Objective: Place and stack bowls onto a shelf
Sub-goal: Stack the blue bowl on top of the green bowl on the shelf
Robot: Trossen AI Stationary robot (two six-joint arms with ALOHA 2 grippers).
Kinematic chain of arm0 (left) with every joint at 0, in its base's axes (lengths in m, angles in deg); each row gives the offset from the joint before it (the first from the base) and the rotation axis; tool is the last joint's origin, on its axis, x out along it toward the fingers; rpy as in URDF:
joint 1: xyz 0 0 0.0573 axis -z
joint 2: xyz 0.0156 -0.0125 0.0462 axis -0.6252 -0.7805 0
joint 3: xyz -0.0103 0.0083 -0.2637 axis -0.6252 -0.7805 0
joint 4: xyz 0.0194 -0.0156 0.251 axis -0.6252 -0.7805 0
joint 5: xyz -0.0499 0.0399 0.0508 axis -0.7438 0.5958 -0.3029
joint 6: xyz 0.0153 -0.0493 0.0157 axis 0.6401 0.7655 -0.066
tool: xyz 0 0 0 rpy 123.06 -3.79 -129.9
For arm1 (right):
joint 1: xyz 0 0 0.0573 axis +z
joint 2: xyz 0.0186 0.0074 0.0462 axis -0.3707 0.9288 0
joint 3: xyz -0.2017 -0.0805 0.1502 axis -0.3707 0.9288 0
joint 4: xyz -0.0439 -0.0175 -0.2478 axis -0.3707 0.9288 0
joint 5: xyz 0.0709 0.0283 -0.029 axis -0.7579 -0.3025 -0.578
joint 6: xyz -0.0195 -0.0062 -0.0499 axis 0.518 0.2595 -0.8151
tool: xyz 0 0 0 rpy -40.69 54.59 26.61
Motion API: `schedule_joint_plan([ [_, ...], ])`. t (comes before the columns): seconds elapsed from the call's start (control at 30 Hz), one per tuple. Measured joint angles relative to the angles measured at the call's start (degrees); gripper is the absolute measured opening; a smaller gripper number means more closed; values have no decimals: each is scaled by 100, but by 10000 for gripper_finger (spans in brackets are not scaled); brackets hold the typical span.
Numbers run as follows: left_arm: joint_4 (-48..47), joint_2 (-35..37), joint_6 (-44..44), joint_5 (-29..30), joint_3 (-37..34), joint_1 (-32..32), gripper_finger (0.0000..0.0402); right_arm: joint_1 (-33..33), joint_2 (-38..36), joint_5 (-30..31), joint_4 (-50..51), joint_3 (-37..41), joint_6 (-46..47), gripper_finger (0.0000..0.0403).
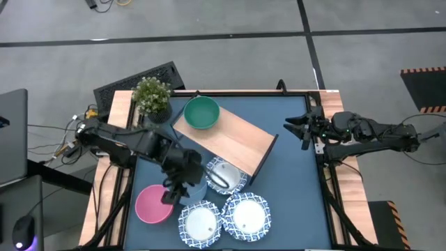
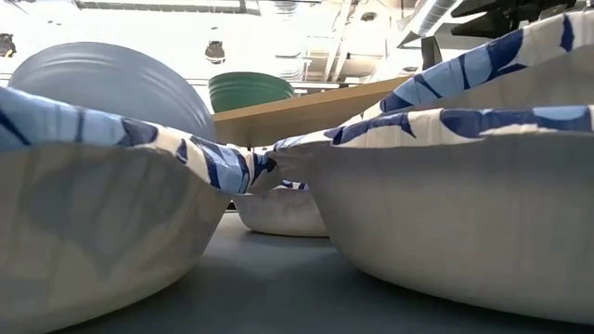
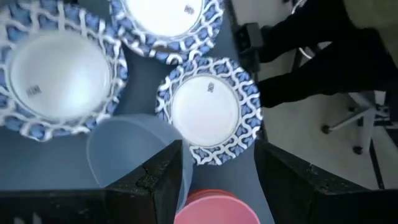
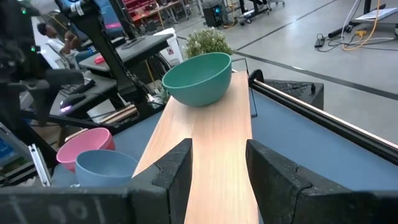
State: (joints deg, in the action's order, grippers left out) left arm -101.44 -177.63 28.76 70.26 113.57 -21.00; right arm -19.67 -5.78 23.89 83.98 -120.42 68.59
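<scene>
The light-wood shelf (image 1: pixel 240 143) stands askew on the blue table. The green bowl (image 1: pixel 202 113) sits upright on its far-left end (image 4: pixel 198 78). Three white, blue-rimmed bowls (image 1: pixel 201 223), (image 1: pixel 245 215), (image 1: pixel 226 174) and the pink bowl (image 1: pixel 150 206) rest on the table near the front edge. A pale blue bowl (image 3: pixel 127 152) lies between the pink bowl and the white ones. My left gripper (image 3: pixel 219 149) hangs open over it and the pink bowl (image 3: pixel 214 208). My right gripper (image 4: pixel 217 146) waits open at the table's right side (image 1: pixel 296 129), pointing along the shelf. My left gripper comes from above. One finger (image 3: pixel 163 174) lies over the pale blue bowl's rim (image 3: pixel 188 163), on the bowl's inner side, and the other stands outside it. Whether that finger touches the rim, I cannot tell.
A small potted plant (image 1: pixel 152 96) stands at the table's far-left corner, beside the shelf's end. A dark grid-like panel (image 1: pixel 136 82) lies behind it. The shelf's right half (image 4: pixel 214 174) is bare. The two front white bowls touch rim to rim (image 2: pixel 264 162).
</scene>
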Motion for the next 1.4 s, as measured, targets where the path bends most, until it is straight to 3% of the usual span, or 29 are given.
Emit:
schedule_joint_plan([
  [0.43,1895,937,1458,-239,-2915,69,181,1,0,0,-4,0,-31,177],
  [0.53,2255,1008,1587,-292,-3221,125,181,0,0,0,-4,0,-35,177],
  [0.7,2311,987,1534,283,-3482,313,181,2,0,0,-2,0,-39,177],
  [0.93,2697,985,1470,308,-3837,353,175,1,0,0,-4,0,-2,177],
  [1.07,2706,982,1227,286,-3842,351,134,2,0,0,-4,0,0,177],
  [1.3,2900,982,972,85,-3979,314,14,1,0,0,-7,0,3,177],
  [1.4,2982,981,975,-44,-4037,294,5,2,0,0,-7,0,4,177],
])
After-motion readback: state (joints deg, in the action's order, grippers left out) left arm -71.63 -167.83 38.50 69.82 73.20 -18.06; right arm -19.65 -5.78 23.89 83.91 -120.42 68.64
